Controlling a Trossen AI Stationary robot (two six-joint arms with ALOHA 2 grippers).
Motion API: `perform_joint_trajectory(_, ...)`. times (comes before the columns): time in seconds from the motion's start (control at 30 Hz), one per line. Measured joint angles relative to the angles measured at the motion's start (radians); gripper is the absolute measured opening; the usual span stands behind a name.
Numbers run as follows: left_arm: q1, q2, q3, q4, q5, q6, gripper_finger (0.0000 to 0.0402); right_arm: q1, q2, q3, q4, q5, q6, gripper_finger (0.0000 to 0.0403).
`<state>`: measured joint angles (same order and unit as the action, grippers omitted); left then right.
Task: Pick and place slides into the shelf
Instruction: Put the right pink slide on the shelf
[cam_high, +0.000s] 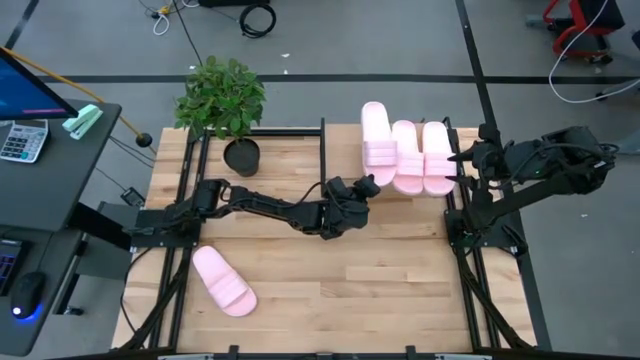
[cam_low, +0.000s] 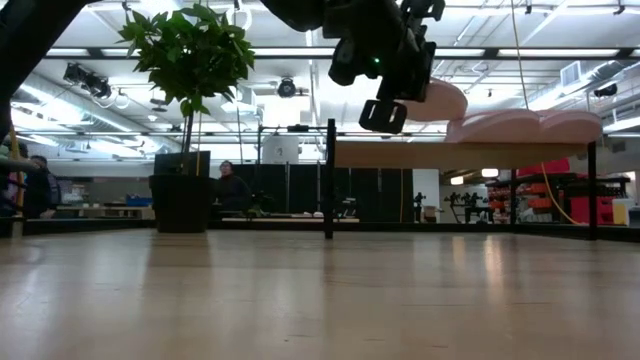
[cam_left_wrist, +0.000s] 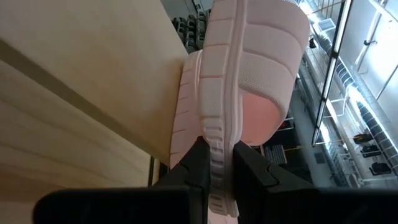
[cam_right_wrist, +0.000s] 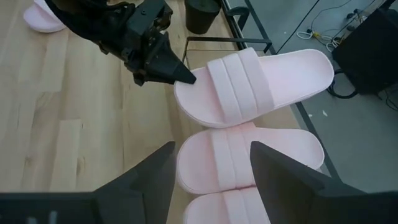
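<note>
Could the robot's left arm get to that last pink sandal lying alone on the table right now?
Probably not yet. The left gripper is shut on a slide at the shelf, so it must release that first. The lone slide lies in the open near that arm's base, with nothing blocking it.

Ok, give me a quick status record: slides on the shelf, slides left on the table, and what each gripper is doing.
slides on shelf: two, side by side on the shelf top, and a third held just above it, at its right end
third slide: leftmost of the three, toe edge pinched by the left gripper
other two: lying flat, touching each other
slide on table: one, front left of the table, lying at an angle
right gripper: open, beside the rightmost shelved slide, holding nothing
plant pot: back left of the table
</note>
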<state>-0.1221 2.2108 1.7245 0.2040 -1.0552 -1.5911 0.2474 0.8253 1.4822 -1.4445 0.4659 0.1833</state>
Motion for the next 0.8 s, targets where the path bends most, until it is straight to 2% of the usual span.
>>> perform_joint_trajectory(0.1, -0.011, -0.005, -0.001, -0.011, -0.005, -0.003, 0.0048, 0.0, 0.0, 0.0, 0.0, -0.003, 0.0, 0.0213)
perform_joint_trajectory(0.37, -0.022, -0.065, -0.002, -0.262, 0.008, -0.07, 0.0048, 0.0, 0.008, 0.0, 0.0, -0.065, -0.033, 0.0213)
perform_joint_trajectory(0.53, -0.02, -0.066, -0.002, -0.27, 0.026, -0.132, 0.0048, 0.0, 0.027, 0.0, 0.0, -0.066, -0.048, 0.0213)
perform_joint_trajectory(0.8, -0.009, -0.066, -0.002, -0.316, 0.039, -0.146, 0.0048, 0.0, 0.063, 0.0, 0.0, -0.067, -0.056, 0.0213)
